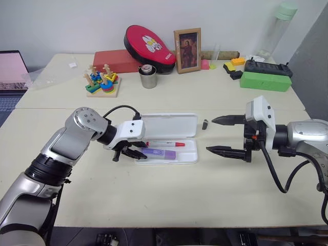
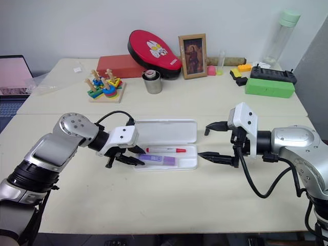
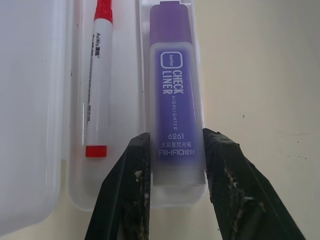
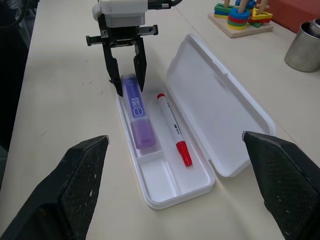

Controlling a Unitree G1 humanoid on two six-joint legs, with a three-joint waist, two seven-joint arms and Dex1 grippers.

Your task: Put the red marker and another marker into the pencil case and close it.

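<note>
Cream tabletop [image 1: 169,189] — pencil case [image 1: 169,125] lies open, red marker [image 1: 166,144] already in the rear slot. Purple highlighter [image 3: 175,100] is seated in the front slot, left claw [image 3: 172,165] clamped on its tail for placement. Right claw [image 1: 225,136] is spread wide, empty, beside the case — probably staged for the lid.

The robot's left arm, silver at the forearm with a white wrist housing, reaches in from eight o'clock and tips its black two-fingered left hand [image 1: 131,154] downward, the fingers [image 3: 131,190] set narrowly apart on either side of one end of a short purple highlighter [image 3: 176,105]. The right arm comes in from three o'clock, nearly level, its black two-fingered right hand [image 1: 225,135] pointing toward nine o'clock with fingers spread wide and nothing between them.
</note>
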